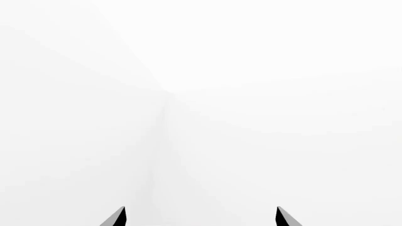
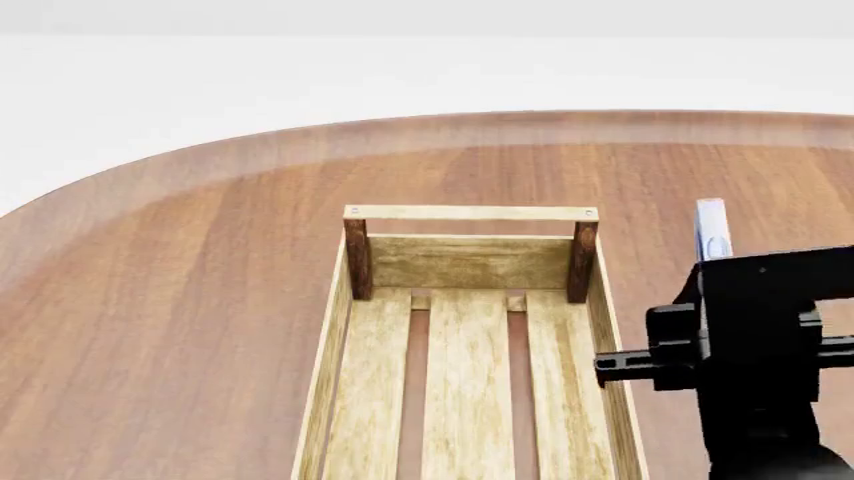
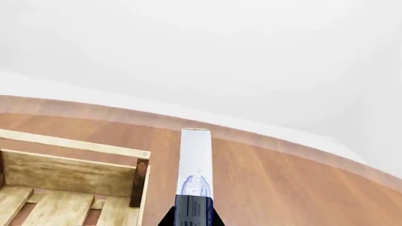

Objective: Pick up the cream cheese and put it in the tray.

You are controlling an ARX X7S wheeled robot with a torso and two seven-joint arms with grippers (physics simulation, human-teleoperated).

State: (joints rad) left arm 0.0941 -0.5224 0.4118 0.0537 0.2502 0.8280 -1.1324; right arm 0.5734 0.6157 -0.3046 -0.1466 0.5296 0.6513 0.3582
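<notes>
Beside the tray (image 2: 467,213), aloft: cream cheese (image 3: 195,160), likely light, stiff, slick carton, pinched edge-on at one end by closed right gripper (image 3: 194,213); left gripper (image 1: 201,217) spread, empty.

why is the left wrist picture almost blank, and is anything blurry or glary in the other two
Left wrist view: only white background past the two dark tips of the left gripper. Head view: sharp, even light, soft sheen on the table, tray crisp. Right wrist view: the cream cheese in the right gripper is sharp, no glare.
</notes>
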